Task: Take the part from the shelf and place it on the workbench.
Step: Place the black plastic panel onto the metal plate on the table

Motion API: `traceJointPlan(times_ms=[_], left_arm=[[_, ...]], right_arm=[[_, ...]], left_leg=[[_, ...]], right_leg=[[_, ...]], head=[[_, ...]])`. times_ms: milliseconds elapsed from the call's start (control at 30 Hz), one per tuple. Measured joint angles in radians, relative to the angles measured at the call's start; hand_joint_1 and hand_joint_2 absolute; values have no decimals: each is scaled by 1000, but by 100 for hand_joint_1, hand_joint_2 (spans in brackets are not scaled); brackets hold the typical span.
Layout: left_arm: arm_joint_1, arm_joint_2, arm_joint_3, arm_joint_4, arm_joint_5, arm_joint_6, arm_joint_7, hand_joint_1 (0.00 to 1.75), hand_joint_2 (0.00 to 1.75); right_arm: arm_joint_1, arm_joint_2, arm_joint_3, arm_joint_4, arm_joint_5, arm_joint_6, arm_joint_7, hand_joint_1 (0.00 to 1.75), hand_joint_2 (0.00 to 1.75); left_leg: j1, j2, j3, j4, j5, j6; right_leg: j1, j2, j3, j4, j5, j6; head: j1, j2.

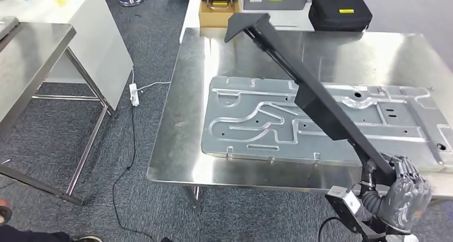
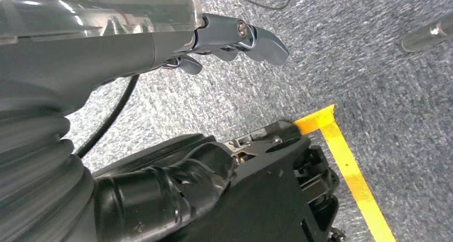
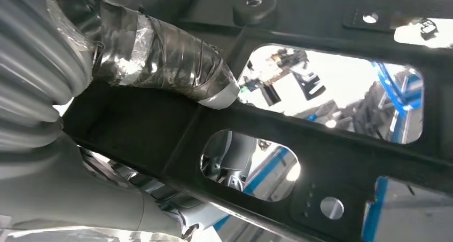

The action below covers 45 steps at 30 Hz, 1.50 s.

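The part [image 1: 320, 106] is a long black metal frame with cut-outs. My right hand [image 1: 403, 191] grips its near end at the front right corner of the steel workbench [image 1: 181, 119]. The part slants up and away to the left, above a large silver stamped plate [image 1: 256, 124] that lies flat on the bench. Whether its far end touches the bench I cannot tell. In the right wrist view my taped thumb [image 3: 160, 65] presses on the black frame [image 3: 160, 130]. My left hand [image 2: 235, 36] hangs over grey carpet, fingers apart, holding nothing.
A black case [image 1: 340, 11] and a cardboard box [image 1: 216, 15] stand at the bench's far edge. Another steel table [image 1: 32, 55] is at the left, with a white power strip [image 1: 134, 94] and cable on the carpet between. Yellow floor tape [image 2: 347, 162] runs below my left hand.
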Motion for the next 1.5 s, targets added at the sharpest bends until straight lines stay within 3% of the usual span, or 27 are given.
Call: traceJointPlan(times_ms=[100,200,233,267,300,333,367,433,467,600,667,733,767,800,833,867,933,967,1033,1100,1167,1233,1267,1300,1333,1433,1500], left_arm=[[-2,0,-2,0,-7,3,15,0,0],[-3,0,-4,0,-10,3,20,0,0],[-3,0,-5,0,-11,3,21,0,0],[-3,0,-5,0,-11,3,22,0,0],[-2,0,-5,0,-13,3,23,0,0],[-2,0,-6,0,-15,4,25,0,0],[-3,0,-8,0,-18,5,28,0,0],[-8,0,-13,0,-24,8,33,0,0],[-11,0,-17,0,-27,9,37,0,0],[-18,-2,-31,0,-44,10,52,0,0],[-23,-4,-38,0,-51,8,59,0,0],[-27,-5,-47,0,-57,3,64,0,0],[-28,-6,-50,0,-59,1,66,0,0],[-29,-7,-53,0,-61,-2,68,0,0],[-31,-8,-57,0,-63,-4,71,0,0],[-33,-9,-60,0,-65,-6,74,0,0],[-37,-12,-68,0,-68,-6,77,0,0],[-38,-13,-71,0,-70,-7,78,0,0],[-41,-13,-75,0,-72,-7,79,0,0],[-42,-14,-78,0,-73,-7,82,0,0],[-46,-15,-82,0,-74,-7,85,0,0],[-48,-16,-87,0,-74,-8,89,0,0],[-48,-15,-89,0,-74,-8,91,0,0],[-48,-15,-92,0,-74,-8,94,0,0],[-48,-15,-95,0,-74,-8,95,0,0],[-49,-15,-101,0,-73,-7,97,0,0],[-52,-15,-103,0,-72,-6,98,0,0]], right_arm=[[-12,0,-1,5,93,0,22,173,175],[-27,0,-5,11,140,-1,31,174,175],[-31,0,-7,14,144,-1,33,175,175],[-34,0,-8,17,149,-1,35,175,175],[-37,0,-11,20,160,-1,40,175,175],[-42,0,-13,23,177,-1,48,175,175],[-50,-1,-16,26,201,-1,59,175,175],[-72,-5,-22,36,254,-1,85,175,175],[-86,-10,-24,43,283,-1,100,175,175],[-149,-32,-53,69,463,-1,155,175,175],[-179,-44,-74,84,545,-1,183,175,175],[-208,-60,-89,109,611,-1,225,175,175],[-223,-71,-93,128,640,0,254,175,175],[-238,-87,-95,153,667,0,285,175,175],[-256,-107,-95,180,685,1,315,175,175],[-276,-129,-95,209,696,2,344,175,175],[-316,-171,-95,263,701,2,380,175,175],[-333,-187,-95,283,701,2,391,174,175],[-354,-212,-94,318,704,5,412,174,175],[-367,-236,-91,355,708,18,445,175,175],[-386,-264,-89,398,710,34,483,174,175],[-402,-291,-88,443,711,45,524,173,175],[-406,-305,-85,467,711,50,549,173,175],[-408,-320,-82,491,712,54,575,172,175],[-409,-335,-78,516,712,56,598,172,175],[-408,-367,-66,583,712,52,641,168,175],[-404,-378,-57,623,713,45,660,146,175]], left_leg=[[0,1,-7,23,-21,-13],[5,2,-85,190,-108,-24],[8,2,-114,249,-128,-27],[10,2,-131,281,-129,-29],[11,2,-130,273,-111,-30],[12,2,-111,229,-77,-29],[13,2,-79,159,-38,-26],[10,2,-25,39,7,-19],[8,2,-14,11,12,-16],[8,2,-7,-12,19,4],[10,2,-3,-20,24,15],[7,2,-4,-20,24,19],[6,2,-4,-19,23,20],[4,2,-4,-17,22,21],[3,2,-3,-15,20,22],[3,1,-3,-11,18,22],[-1,-1,-5,-4,13,18],[-3,-1,-8,-2,12,14],[-3,-1,-11,-2,12,7],[-4,0,-15,7,1,-1],[-2,1,-49,80,-44,-10],[4,2,-112,211,-102,-18],[6,2,-139,262,-114,-20],[8,2,-151,280,-107,-21],[9,2,-145,259,-82,-22],[8,1,-61,69,19,-11],[4,1,-34,8,30,-4]], right_leg=[[-7,2,5,-8,4,-16],[-9,-3,8,-12,3,-27],[-8,-4,9,-12,3,-28],[-8,-5,10,-12,2,-29],[-8,-5,12,-12,1,-28],[-9,-4,14,-12,0,-27],[-9,-3,17,-12,-2,-25],[-7,-1,18,-10,-4,-18],[-7,0,16,-10,-4,-12],[-9,0,12,-4,-8,12],[-11,-1,-22,71,-54,20],[-11,-1,-87,203,-110,25],[-11,-2,-111,248,-119,26],[-10,-2,-118,258,-109,26],[-10,-2,-106,226,-79,24],[-10,-2,-78,162,-39,21],[-5,-2,-21,39,9,11],[-2,-1,-7,6,15,7],[3,0,-3,-9,12,1],[-4,-2,1,-15,15,-7],[-10,-6,4,-22,17,-16],[-10,-10,4,-22,16,-20],[-10,-11,5,-22,15,-20],[-10,-12,6,-21,13,-20],[-10,-13,8,-20,11,-20],[-9,-11,17,-19,5,-12],[-7,-9,15,-19,4,-3]], head=[[-1,0],[-2,0],[-1,0],[-2,0],[-2,0],[-2,0],[-2,0],[-2,0],[-1,0],[0,0],[0,0],[0,0],[0,0],[0,0],[0,0],[0,0],[0,0],[0,0],[-1,0],[-1,0],[-4,0],[-7,0],[-7,0],[-7,0],[-7,0],[-6,0],[-6,0]])
